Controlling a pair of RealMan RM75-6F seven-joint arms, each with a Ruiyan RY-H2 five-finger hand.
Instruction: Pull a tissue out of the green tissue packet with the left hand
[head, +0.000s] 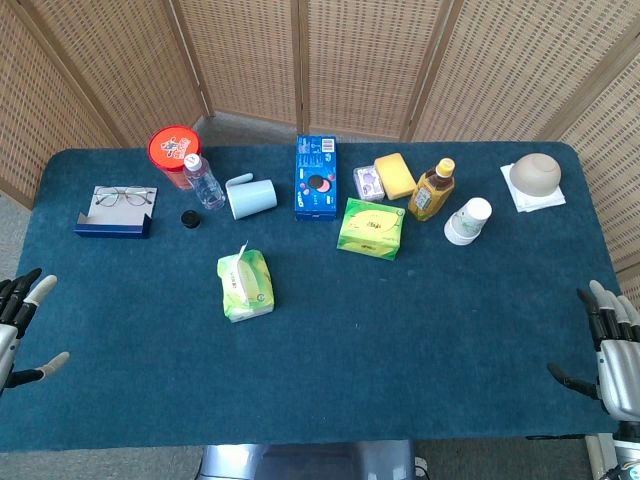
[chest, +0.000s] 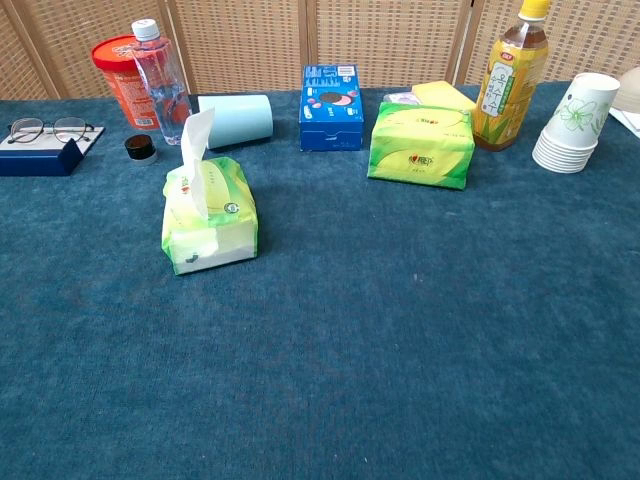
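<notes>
The green tissue packet (head: 245, 285) lies left of the table's middle, and a white tissue (chest: 197, 150) stands up out of its top. In the chest view the packet (chest: 210, 215) sits in the left half. My left hand (head: 22, 325) hangs at the table's left edge, well left of the packet, fingers spread and holding nothing. My right hand (head: 612, 350) is at the right edge, also spread and holding nothing. Neither hand shows in the chest view.
A second green packet (head: 371, 229) lies further back. Along the back stand a blue box (head: 314, 176), a light cup on its side (head: 252, 197), a water bottle (head: 203, 181), a red tub (head: 172, 150), glasses on a case (head: 118, 208), a tea bottle (head: 432, 190), stacked paper cups (head: 468, 221).
</notes>
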